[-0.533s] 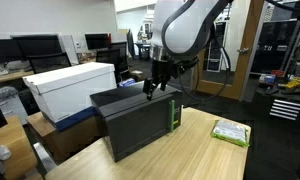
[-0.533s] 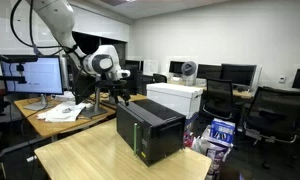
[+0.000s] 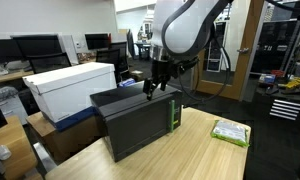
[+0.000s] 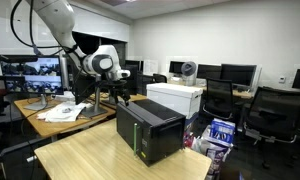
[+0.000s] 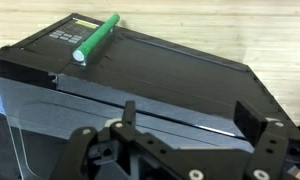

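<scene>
A black microwave-like box [image 3: 135, 125] stands on the light wooden table [image 3: 200, 155], and both exterior views show it [image 4: 152, 128]. A green rod-shaped handle [image 5: 95, 38] runs beside a small control panel at its front edge, and it shows as a green strip [image 3: 175, 114] from outside. My gripper [image 5: 190, 112] hangs just above the box's top near its front edge, seen in both exterior views [image 3: 150, 92] [image 4: 118, 97]. Its jaws stand wide open with nothing between them. The fingertips [image 5: 252, 118] look close to the black top; contact is unclear.
A white box [image 3: 70, 88] sits right behind the black one. A green packet [image 3: 230, 131] lies on the table's far corner. A side desk carries papers [image 4: 65, 111] and a monitor [image 4: 32, 72]. Office chairs [image 4: 265, 110] and more monitors fill the background.
The arm, the gripper and the box stand as before. Only the picture on the desk monitor has changed.
</scene>
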`<state>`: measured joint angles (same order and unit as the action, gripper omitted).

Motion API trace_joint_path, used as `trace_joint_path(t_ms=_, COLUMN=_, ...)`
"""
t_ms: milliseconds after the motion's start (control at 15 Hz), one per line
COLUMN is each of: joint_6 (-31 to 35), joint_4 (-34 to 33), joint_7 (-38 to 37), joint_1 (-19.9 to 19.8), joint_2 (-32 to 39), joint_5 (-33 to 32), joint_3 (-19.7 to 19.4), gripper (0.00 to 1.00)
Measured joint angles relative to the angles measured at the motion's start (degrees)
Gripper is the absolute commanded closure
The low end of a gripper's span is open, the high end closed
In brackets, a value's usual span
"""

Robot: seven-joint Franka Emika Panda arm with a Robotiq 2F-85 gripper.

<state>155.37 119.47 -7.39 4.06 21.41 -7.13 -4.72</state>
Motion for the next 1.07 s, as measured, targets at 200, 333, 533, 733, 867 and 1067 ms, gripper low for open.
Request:
trace_joint_path(t_ms=200, joint_6=0.0, joint_4=0.0, joint_7=0.0, joint_1=0.0, joint_2=0.0, joint_5=0.0, joint_3=0.0, gripper=0.00)
trace_joint_path(t_ms=333, joint_6=0.0, joint_4=0.0, joint_7=0.0, joint_1=0.0, joint_2=0.0, joint_5=0.0, joint_3=0.0, gripper=0.00)
trace_joint_path(t_ms=533, joint_6=0.0, joint_4=0.0, joint_7=0.0, joint_1=0.0, joint_2=0.0, joint_5=0.0, joint_3=0.0, gripper=0.00)
trace_joint_path(t_ms=733, joint_6=0.0, joint_4=0.0, joint_7=0.0, joint_1=0.0, joint_2=0.0, joint_5=0.0, joint_3=0.0, gripper=0.00)
trace_joint_path(t_ms=867, joint_6=0.0, joint_4=-0.1, joint_7=0.0, joint_1=0.0, joint_2=0.1, joint_5=0.0, joint_3=0.0, gripper=0.00)
trace_joint_path(t_ms=1067, joint_6=1.9, joint_4=-0.1, joint_7=-0.9, joint_1=0.3, joint_2=1.5, joint_5=-1.0, joint_3=-1.0, gripper=0.00)
